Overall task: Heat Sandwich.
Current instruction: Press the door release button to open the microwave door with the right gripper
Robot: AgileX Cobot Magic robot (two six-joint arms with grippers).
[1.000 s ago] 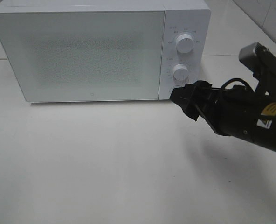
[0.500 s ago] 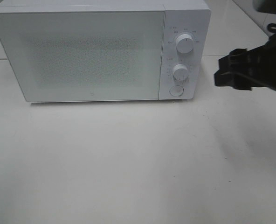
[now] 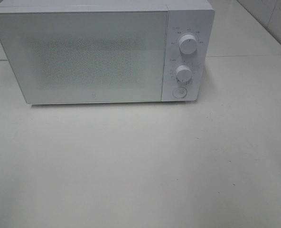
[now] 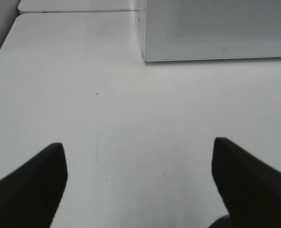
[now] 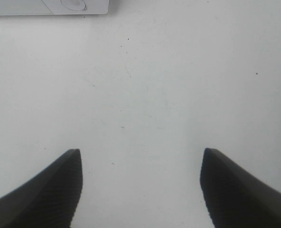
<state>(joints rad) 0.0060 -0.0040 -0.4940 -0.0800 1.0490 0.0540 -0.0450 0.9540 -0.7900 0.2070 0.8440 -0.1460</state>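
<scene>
Sandwich isn't visible anywhere, so you can't tell whether it's behind the shut microwave (image 3: 93, 52) door at 12 o'clock; starting it empty is your risk. Overhead view misses both arms; only wrist views show left end effector (image 4: 140, 185) and right end effector (image 5: 140, 190), both wide, holding nothing.

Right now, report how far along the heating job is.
Done, apparently: the microwave door is shut, and no sandwich shows outside it; whether it is inside cannot be told. In hand: nothing; left gripper and right gripper hang over the table, fingers apart and empty. Left: likely the heating itself, then unloading.
</scene>
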